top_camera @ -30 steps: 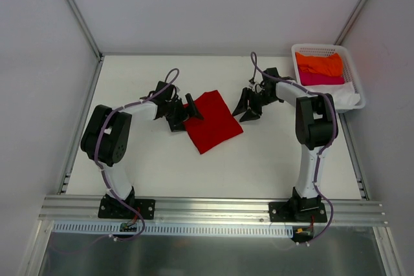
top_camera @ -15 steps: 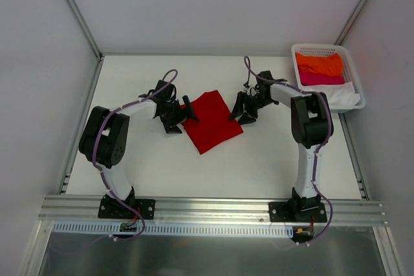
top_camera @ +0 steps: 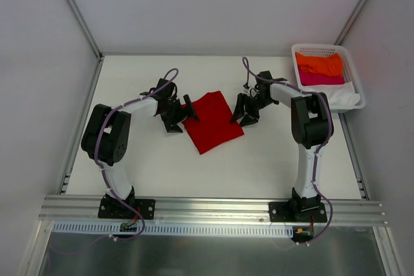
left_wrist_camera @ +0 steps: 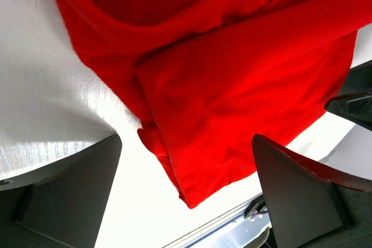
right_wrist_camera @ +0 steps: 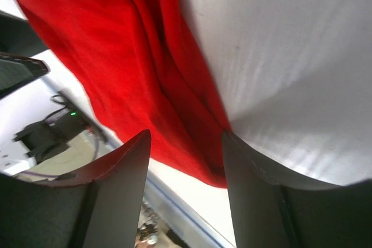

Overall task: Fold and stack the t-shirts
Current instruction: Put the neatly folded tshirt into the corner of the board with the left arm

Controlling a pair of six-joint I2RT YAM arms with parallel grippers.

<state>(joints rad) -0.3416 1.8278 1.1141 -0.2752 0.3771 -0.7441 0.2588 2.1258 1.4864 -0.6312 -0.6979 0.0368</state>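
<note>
A deep red t-shirt (top_camera: pixel 212 121) lies folded flat on the white table, between the two arms. My left gripper (top_camera: pixel 185 112) sits at its left edge. In the left wrist view that gripper (left_wrist_camera: pixel 186 169) is open wide, and a folded corner of the red t-shirt (left_wrist_camera: pixel 232 74) lies between its fingers (left_wrist_camera: pixel 70 196). My right gripper (top_camera: pixel 239 113) sits low at the shirt's right edge. In the right wrist view it (right_wrist_camera: pixel 186 149) is open, with the red cloth's (right_wrist_camera: pixel 116 56) edge running between its fingers (right_wrist_camera: pixel 256 184). Orange (top_camera: pixel 320 64), magenta (top_camera: pixel 317 79) and white (top_camera: pixel 346 97) t-shirts lie in the basket.
The white lattice basket (top_camera: pixel 355 75) stands at the back right corner of the table. Metal frame posts and grey walls close in the left, back and right sides. An aluminium rail (top_camera: pixel 213 206) carrying both arm bases runs along the near edge.
My right gripper has shifted only slightly at the red shirt's right edge. My left gripper has shifted only slightly at the left edge. The shirt has not moved.
</note>
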